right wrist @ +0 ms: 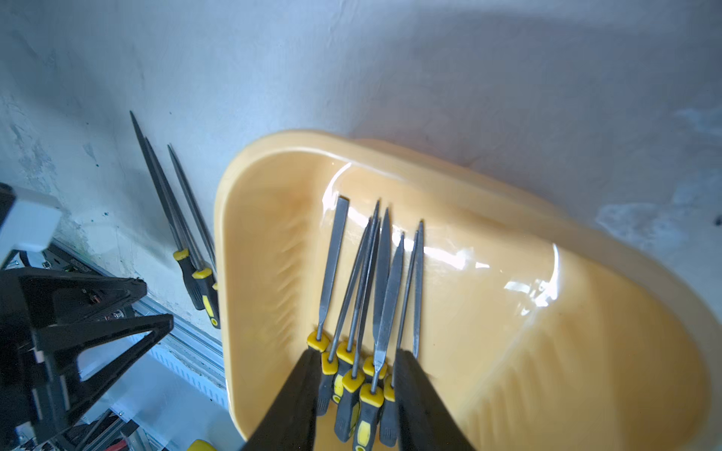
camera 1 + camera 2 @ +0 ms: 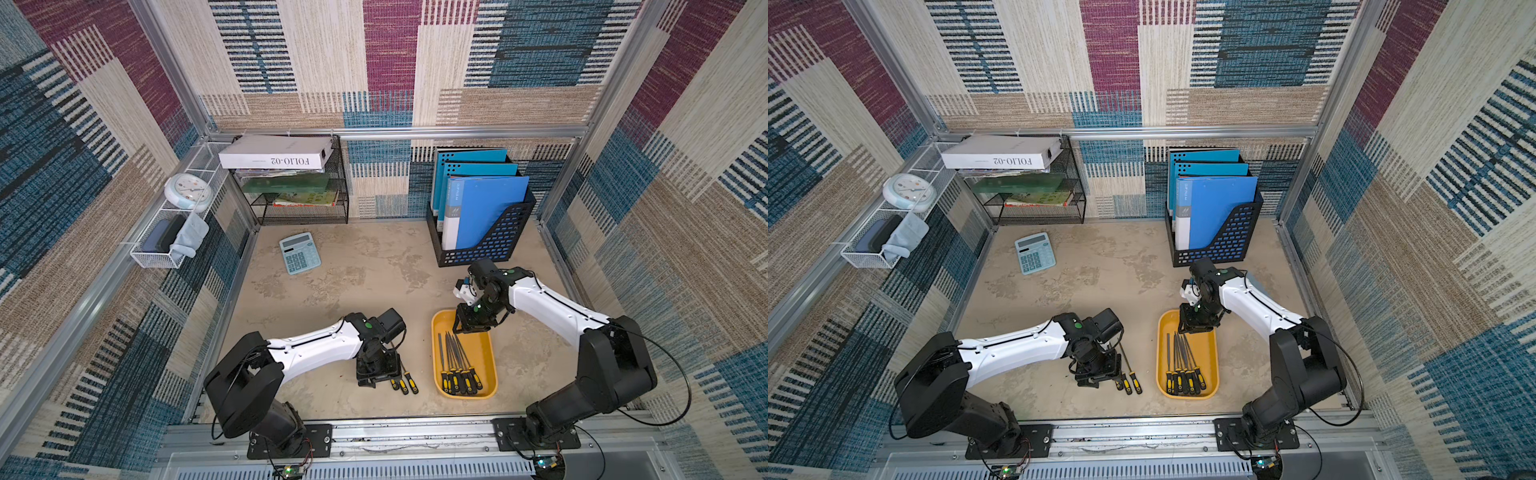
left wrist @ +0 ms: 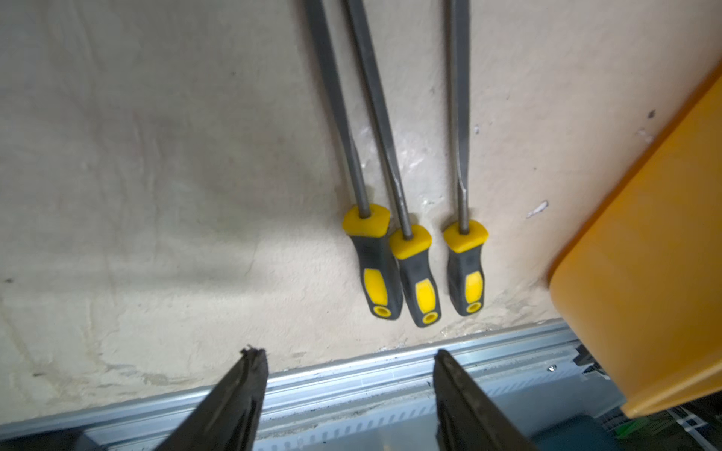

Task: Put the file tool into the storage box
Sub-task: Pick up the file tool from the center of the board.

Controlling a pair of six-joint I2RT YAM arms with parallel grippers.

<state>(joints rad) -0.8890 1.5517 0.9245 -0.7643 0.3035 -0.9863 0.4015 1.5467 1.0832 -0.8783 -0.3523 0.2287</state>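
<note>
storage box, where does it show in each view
In a top view: storage box, low, right of centre.
In a top view: low, just right of centre.
Left wrist: one corner, beside three loose files.
Right wrist: fills most, files inside.
Shared landmark: three loose files.

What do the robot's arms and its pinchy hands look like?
The left arm and right arm have smooth white shells with chunky black joints, a small green dot near each wrist, and thin black cables looping alongside. The left gripper and right gripper each end in two flat, black, pointed fingers.
</note>
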